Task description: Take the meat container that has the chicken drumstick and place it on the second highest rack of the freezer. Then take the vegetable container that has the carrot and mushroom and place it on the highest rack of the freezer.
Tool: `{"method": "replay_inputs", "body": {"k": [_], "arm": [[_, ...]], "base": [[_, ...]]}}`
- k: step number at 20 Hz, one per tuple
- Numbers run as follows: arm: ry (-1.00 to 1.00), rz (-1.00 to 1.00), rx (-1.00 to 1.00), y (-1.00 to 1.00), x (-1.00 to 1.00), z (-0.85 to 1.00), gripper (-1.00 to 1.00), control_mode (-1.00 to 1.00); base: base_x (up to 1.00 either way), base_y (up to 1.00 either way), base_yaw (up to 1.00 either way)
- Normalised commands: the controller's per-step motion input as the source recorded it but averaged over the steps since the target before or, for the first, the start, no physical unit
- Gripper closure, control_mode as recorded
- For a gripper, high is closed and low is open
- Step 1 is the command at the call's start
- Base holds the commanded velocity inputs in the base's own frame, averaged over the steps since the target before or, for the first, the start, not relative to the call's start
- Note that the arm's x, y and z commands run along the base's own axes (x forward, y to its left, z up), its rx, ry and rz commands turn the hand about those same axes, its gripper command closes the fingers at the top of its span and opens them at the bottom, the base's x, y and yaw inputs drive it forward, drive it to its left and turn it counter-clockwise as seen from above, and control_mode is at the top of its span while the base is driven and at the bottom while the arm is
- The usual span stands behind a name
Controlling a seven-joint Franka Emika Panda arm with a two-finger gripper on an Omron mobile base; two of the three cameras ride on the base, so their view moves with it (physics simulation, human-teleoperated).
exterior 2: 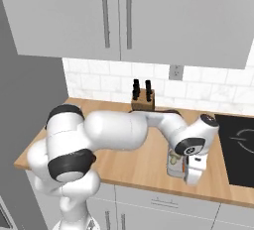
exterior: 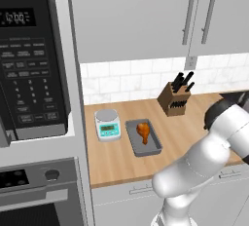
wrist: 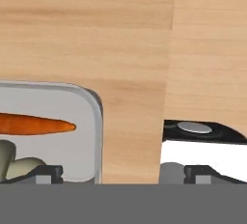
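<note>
Orange carrot point(wrist: 36, 124), tapered, lies lengthwise across the grey rounded-corner vegetable tray point(wrist: 91, 136) beside a pale beige mushroom point(wrist: 24, 167), on the wooden counter point(wrist: 130, 49). My pincer point(wrist: 123, 172) hangs low over the tray's corner, one tip above its interior, the other outside the rim, fingers parted and empty. Glossy brown drumstick point(exterior: 143, 131) sits in its grey tray point(exterior: 154, 144), well off to my left; that one goes first, I judge.
</note>
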Motion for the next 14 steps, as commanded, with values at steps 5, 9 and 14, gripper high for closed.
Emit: {"method": "replay_inputs", "body": {"k": [5,9,14], "arm": [[-0.05,-0.07,0.03,0.16,0.01,-0.12,-1.00,-1.00],[0.00,-0.12,0.00,0.12,0.00,0.00,-1.00,-1.00],[0.00,-0.12,-0.01,0.07,0.09,-0.28,-1.00,-1.00]], "base": [[0.00,0.00,0.00],[0.00,0.00,0.00],[0.00,0.00,0.00]]}}
